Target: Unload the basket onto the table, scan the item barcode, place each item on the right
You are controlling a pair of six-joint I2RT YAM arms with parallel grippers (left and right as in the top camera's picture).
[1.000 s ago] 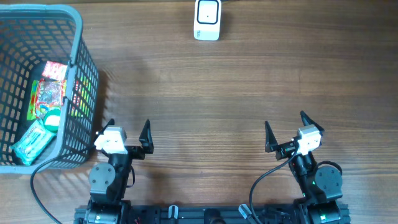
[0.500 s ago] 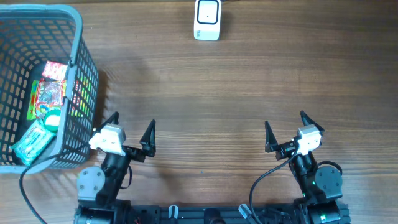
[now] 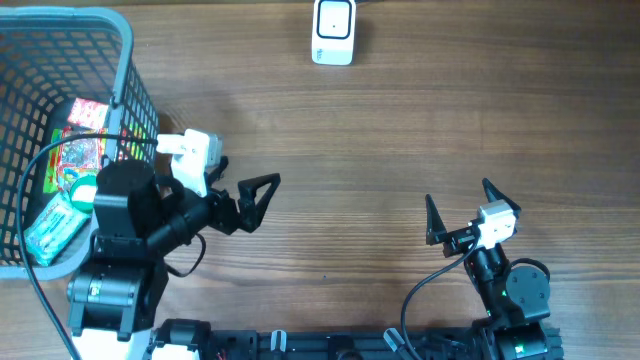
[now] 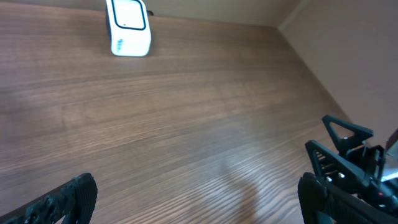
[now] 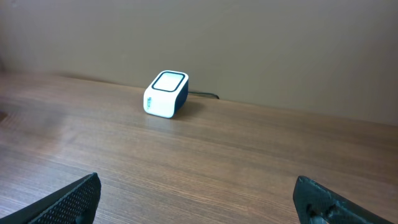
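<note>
Hovering beside the basket (image 3: 130,90) near the table's (image 3: 400,130) left edge, left gripper (image 3: 262,200) points right, jaws apart, empty. Right gripper (image 3: 458,192) hovers at the near edge, jaws apart, empty.

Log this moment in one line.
left end effector: open, empty | right end effector: open, empty | packets: in basket | scanner: untouched

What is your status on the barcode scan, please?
Left gripper open, empty, beside basket. Right gripper open, empty. Packets in basket, none picked. Nothing blocking the scanner.
</note>
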